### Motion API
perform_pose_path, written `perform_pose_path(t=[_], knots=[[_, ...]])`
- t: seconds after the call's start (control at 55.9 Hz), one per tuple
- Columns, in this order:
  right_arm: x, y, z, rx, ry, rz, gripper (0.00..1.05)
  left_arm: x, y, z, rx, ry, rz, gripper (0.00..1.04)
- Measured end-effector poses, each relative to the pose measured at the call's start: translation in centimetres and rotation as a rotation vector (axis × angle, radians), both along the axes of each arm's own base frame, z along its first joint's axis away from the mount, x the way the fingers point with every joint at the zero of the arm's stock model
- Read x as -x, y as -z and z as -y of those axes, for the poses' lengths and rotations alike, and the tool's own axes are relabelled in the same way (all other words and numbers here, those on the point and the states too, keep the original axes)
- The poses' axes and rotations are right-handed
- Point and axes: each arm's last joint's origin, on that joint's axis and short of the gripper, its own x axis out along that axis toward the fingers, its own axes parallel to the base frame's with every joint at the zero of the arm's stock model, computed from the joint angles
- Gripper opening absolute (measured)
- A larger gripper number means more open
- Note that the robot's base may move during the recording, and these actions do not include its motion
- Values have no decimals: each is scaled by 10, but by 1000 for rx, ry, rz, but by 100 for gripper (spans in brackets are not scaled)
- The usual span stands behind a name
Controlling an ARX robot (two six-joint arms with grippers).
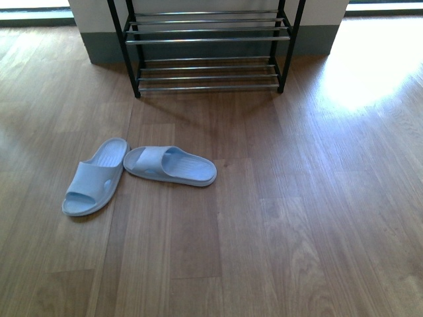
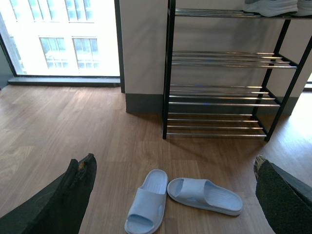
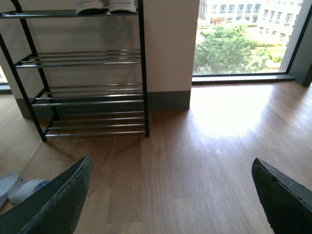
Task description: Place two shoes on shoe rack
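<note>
Slides [image 1: 170, 165], rack [image 1: 208, 39] on wood floor [image 1: 297, 218]

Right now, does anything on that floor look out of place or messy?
Only this: the left pale blue slide runs roughly toward the shoe rack, while the right slide lies crosswise beside it, their near ends almost touching. Both sit on the wood floor short of the rack, not paired. Nothing looks spilled or damaged.

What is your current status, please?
Left gripper open, right gripper open. Blue slides on floor, off shoe rack. Nothing between them.
</note>
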Motion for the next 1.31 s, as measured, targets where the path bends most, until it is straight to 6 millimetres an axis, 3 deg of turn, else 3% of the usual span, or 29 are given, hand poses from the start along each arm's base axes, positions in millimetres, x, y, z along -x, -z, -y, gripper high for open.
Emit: perform_pose_path(t=[1.305], knots=[[0,0,0,0,-2,-1,96,0,0,0,0,-2,0,95]])
